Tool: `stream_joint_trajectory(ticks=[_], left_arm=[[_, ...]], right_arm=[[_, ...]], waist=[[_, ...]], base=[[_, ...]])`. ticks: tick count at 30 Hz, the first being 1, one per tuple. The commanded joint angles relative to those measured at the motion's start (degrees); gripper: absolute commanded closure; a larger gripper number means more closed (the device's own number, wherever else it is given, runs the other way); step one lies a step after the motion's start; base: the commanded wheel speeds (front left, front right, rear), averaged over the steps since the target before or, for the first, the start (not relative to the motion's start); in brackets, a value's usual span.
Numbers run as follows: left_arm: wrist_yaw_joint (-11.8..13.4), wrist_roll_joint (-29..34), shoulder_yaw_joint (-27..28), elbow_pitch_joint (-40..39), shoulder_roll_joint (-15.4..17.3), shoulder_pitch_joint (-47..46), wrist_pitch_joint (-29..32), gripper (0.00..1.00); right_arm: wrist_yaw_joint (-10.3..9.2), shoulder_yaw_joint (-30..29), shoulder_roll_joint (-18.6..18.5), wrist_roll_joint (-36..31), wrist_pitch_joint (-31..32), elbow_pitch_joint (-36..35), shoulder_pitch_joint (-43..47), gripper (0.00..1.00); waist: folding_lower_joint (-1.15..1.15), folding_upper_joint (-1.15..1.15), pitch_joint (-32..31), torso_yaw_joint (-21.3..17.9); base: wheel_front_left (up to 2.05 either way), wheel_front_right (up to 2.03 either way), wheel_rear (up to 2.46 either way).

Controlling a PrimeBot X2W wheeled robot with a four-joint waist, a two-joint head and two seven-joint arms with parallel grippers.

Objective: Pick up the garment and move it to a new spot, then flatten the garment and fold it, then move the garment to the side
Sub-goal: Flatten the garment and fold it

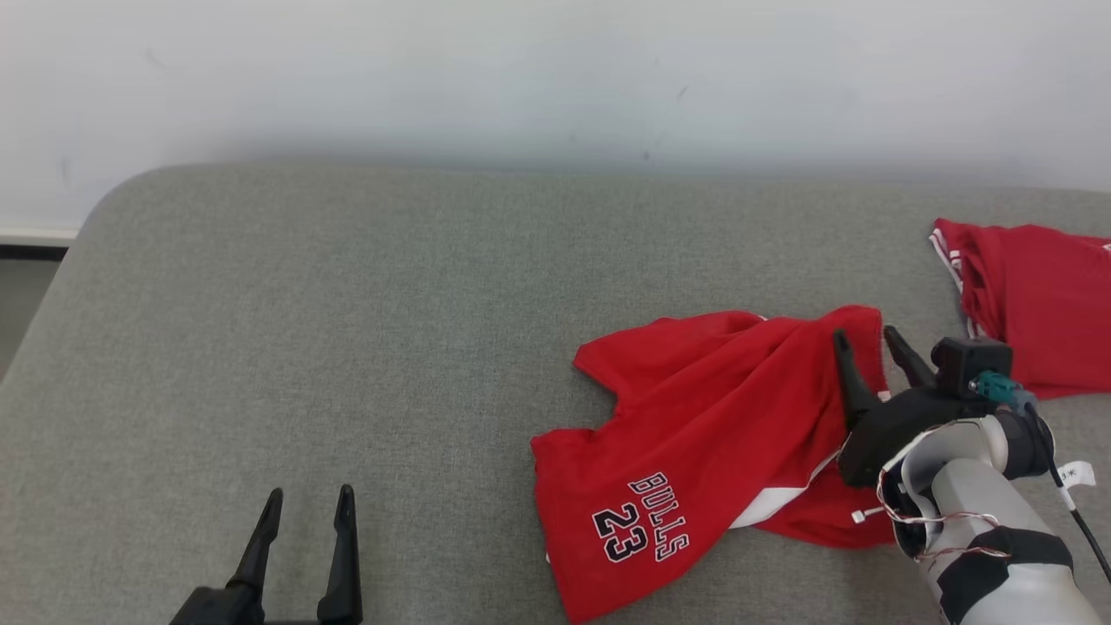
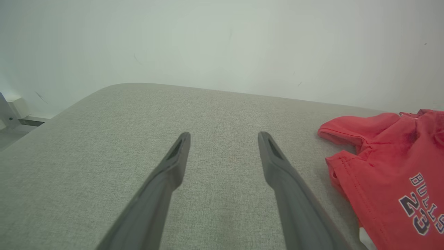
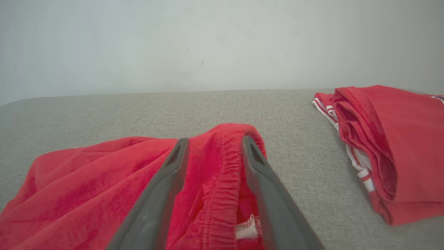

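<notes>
Two red garments lie on the grey woven cushion top (image 1: 347, 304) in the head view: the crumpled red basketball shorts (image 1: 694, 417), printed BULLS 23, sit right of centre, and a folded red garment with white stripes (image 1: 1041, 304) lies well apart at the far right edge. The right gripper (image 1: 866, 340) stands at the shorts' far bunched end with its dark fingers apart, while the left gripper (image 1: 311, 495) waits low at the near left, spread wide and holding nothing. From the left wrist, that gripper (image 2: 224, 136) hovers over bare cushion, with the shorts off to its right. From the right wrist, the fingers straddle the gathered elastic waistband (image 3: 222, 166) without pinching it (the cloth sits loose between them). My reading is that the shorts lie at their spot but far from flat, so flattening is the step in hand. The next move calls for the right gripper to open wider and back off from the waistband, and the left to stay put at the near left.
</notes>
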Motion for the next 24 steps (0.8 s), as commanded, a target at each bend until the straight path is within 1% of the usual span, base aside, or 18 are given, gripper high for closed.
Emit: stream_joint_trajectory(ticks=[1,5,9,11,15,20,22,23,24], left_arm=[[0.0,-0.5,0.4,0.3,-0.1,1.1,-0.2,0.0],[-0.1,-0.1,1.3,0.4,-0.1,1.9,-0.2,0.0],[-0.2,-0.1,2.3,0.0,-0.1,2.4,-0.2,0.0],[-0.2,-0.2,2.7,-0.2,-0.1,2.9,-0.2,0.0],[-0.2,-0.1,3.5,-0.7,-0.1,3.5,-0.2,0.0],[-0.3,0.1,4.5,-1.0,-0.1,3.7,-0.2,0.0],[-0.4,0.2,4.8,-1.1,-0.1,3.8,-0.2,0.0],[-0.4,0.2,4.8,-1.1,-0.1,3.8,-0.2,0.0],[-0.5,0.3,4.9,-1.1,-0.1,3.9,-0.2,0.0]], right_arm=[[-0.16,0.8,-0.2,0.3,-1.2,0.5,0.9,0.0],[-0.16,3.7,-0.1,0.8,-2.9,-0.4,3.3,0.0],[-0.16,4.5,-1.2,1.3,-3.9,-4.8,6.3,0.0],[-0.16,4.2,-1.4,1.2,-4.1,-8.2,8.1,0.0],[-0.16,1.7,-1.5,-0.5,-4.2,-17.6,12.1,0.0],[-0.16,-2.0,0.8,-3.4,-4.2,-28.6,18.0,0.0],[-0.16,-3.1,2.0,-4.6,-4.2,-32.2,20.4,0.0],[-0.16,-3.1,2.0,-4.6,-4.2,-32.2,20.4,0.0],[-0.16,-3.6,2.6,-5.3,-4.2,-33.8,21.6,0.0]], waist=[[-0.01,0.0,-1.2,-0.9],[-0.01,0.0,-2.8,-2.3],[-0.01,0.0,-3.6,-3.9],[-0.01,0.0,-3.7,-4.7],[-0.01,0.0,-3.8,-6.1],[-0.01,0.0,-3.9,-7.2],[-0.01,0.0,-4.0,-7.4],[-0.01,0.0,-4.0,-7.4],[-0.01,0.0,-4.0,-7.5]], base=[[0.0,0.0,0.0],[0.0,0.0,0.0],[0.0,0.0,0.0],[0.0,0.0,0.0],[0.0,0.0,0.0],[0.0,0.0,0.0],[0.0,0.0,0.0],[0.0,0.0,0.0],[0.0,0.0,0.0]])
